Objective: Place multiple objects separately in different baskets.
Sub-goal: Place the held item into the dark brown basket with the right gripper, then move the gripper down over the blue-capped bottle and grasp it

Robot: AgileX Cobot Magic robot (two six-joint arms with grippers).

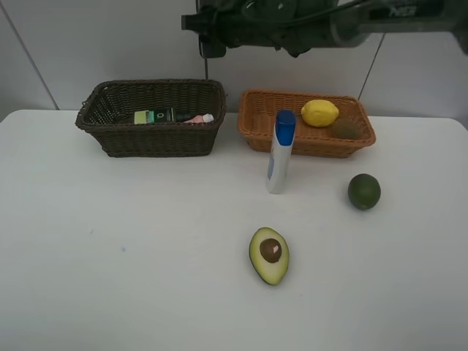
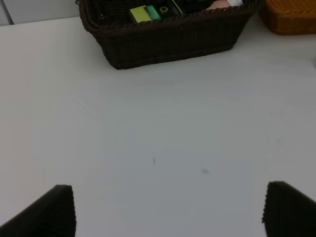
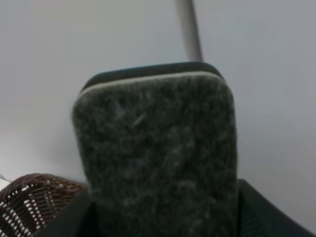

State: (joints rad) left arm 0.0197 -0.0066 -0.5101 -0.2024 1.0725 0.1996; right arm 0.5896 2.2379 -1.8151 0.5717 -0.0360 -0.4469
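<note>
The right hand (image 1: 210, 44) is high up at the top of the high view, a little left of the middle. It is clamped on the dark block (image 3: 158, 153), a fuzzy grey pad with a thin white layer and a black back. Its arm (image 1: 329, 22) lies flat along the top edge and reaches in from the upper right. Lower in the picture, in the upper left, sits the dark brown basket (image 1: 157, 140). The green bottle (image 1: 156, 115) and the pink bottle (image 1: 196, 118) lie inside it. Just to its right is the orange-tan basket (image 1: 322, 143). It holds the lemon (image 1: 319, 112) and, next to it, the kiwi (image 1: 346, 129), which is hard to see. The white blue-capped bottle (image 1: 280, 153) stands upright on the tabletop (image 1: 110, 256), just in front of that basket. The lime (image 1: 364, 191) lies to its right, near the right edge. The halved avocado (image 1: 269, 255) lies lower down near the middle, cut side up with its pit showing. The left hand (image 2: 170, 212) does not show in the high view. Its own camera shows its two dark fingertips (image 2: 59, 212) far apart, with only bare tabletop between them, facing the dark brown basket. The tabletop is white and smooth with a few tiny marks. Behind it is a plain pale wall (image 1: 110, 44) with thin seams.
</note>
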